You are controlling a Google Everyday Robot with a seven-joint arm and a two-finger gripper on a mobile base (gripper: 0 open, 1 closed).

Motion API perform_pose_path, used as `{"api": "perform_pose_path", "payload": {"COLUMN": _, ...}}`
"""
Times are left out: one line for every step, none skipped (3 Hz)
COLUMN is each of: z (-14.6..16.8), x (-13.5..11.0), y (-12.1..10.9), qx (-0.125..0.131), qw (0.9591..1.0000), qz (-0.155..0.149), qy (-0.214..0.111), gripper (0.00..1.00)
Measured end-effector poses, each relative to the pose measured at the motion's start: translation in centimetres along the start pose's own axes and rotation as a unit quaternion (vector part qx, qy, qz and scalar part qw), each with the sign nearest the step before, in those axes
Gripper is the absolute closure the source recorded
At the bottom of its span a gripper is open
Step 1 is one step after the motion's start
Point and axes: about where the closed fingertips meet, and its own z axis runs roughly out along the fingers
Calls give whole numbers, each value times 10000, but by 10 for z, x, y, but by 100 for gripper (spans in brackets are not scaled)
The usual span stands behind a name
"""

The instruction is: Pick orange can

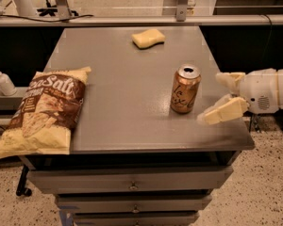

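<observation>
The small cylindrical orange-copper metal drinks can (185, 89) stands upright on the flat grey metal tabletop (122, 102), in the right half of the surface and a little nearer the front edge than the back. Its long axis is vertical, with the silver pull-tab top facing up and the dark cursive lettering facing the camera.

Just beside it, on the right of the view, is the white two-finger gripper (211, 98). It reaches in level from the right edge at about the can's mid-height, pointing leftward at the can's side. Its cream fingers (222, 112) are spread apart, holding nothing, one toward the back of the table and one toward the front. The can lies straight ahead of the gap between them but not yet inside it, and nothing touches it.

I judge a short sideways advance would put the can between the fingers.

The yellow rectangular sponge (148, 37) and the brown-and-yellow crisp bag (45, 112) lie well apart from that path.
</observation>
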Motion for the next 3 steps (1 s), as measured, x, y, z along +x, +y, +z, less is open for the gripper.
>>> {"api": "perform_pose_path", "payload": {"z": 32, "x": -9, "y": 6, "qx": -251, "qw": 9974, "qz": 230, "qy": -633, "gripper": 0}}
{"api": "perform_pose_path", "payload": {"z": 58, "x": -26, "y": 17, "qx": -495, "qw": 9919, "qz": 284, "qy": -1133, "gripper": 0}}
{"api": "perform_pose_path", "payload": {"z": 71, "x": -35, "y": 25, "qx": -569, "qw": 9888, "qz": 186, "qy": -1370, "gripper": 17}}
